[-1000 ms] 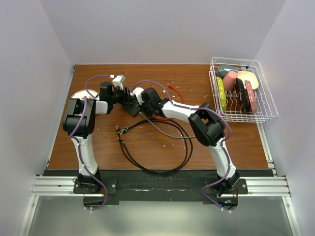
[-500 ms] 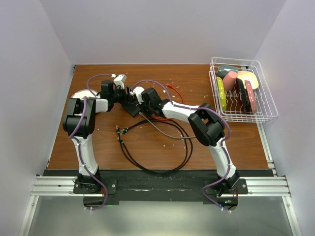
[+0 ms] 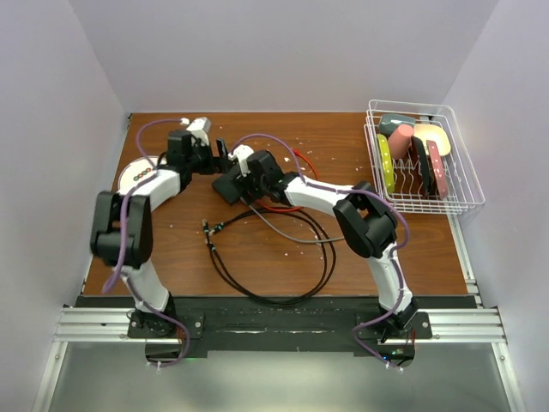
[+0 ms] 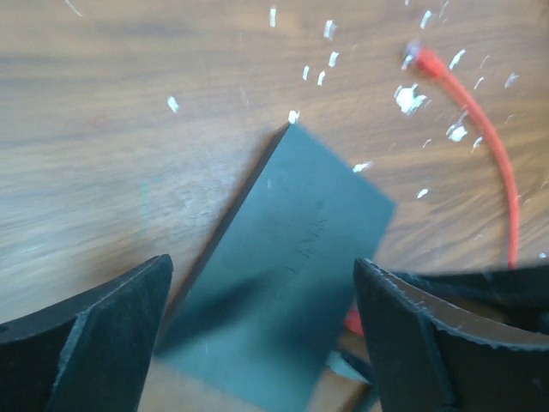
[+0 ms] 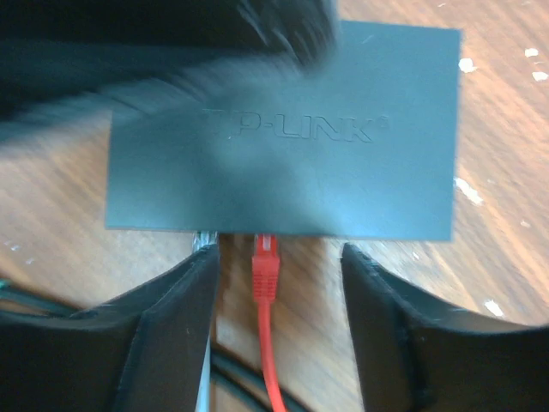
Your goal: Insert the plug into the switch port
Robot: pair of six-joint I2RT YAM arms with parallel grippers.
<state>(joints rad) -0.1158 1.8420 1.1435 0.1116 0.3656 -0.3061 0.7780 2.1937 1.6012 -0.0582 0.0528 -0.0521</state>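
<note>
**Top external view.** A black network switch (image 3: pixel 228 186) lies on the wooden table (image 3: pixel 412 249) at about 11 o'clock of centre. The left gripper (image 3: pixel 220 154) reaches it from 10 o'clock and the right gripper (image 3: pixel 246 177) from 3 o'clock. A red cable (image 3: pixel 302 159) trails off toward 2 o'clock. A looped black cable (image 3: pixel 273 300) lies at 6 o'clock, and a wire dish rack (image 3: pixel 463 184) stands at 3 o'clock.

**Left wrist view.** The left gripper (image 4: pixel 264 268) has its jaws spread wide over the switch (image 4: pixel 292 249), with no contact visible. A loose red connector (image 4: pixel 420 58) rests on the wood at 1 o'clock.

**Right wrist view.** The switch (image 5: pixel 283 137), marked TP-LINK, fills the upper frame. The red plug (image 5: pixel 265 262) meets its 6 o'clock edge, where the switch port lies; the socket itself is hidden under that edge. The right gripper (image 5: pixel 279 257) stands parted, one finger (image 5: pixel 171 343) at either side of the plug, with wood showing in both gaps. A grey connector (image 5: pixel 203 240) sits just beside the plug at 9 o'clock.
</note>
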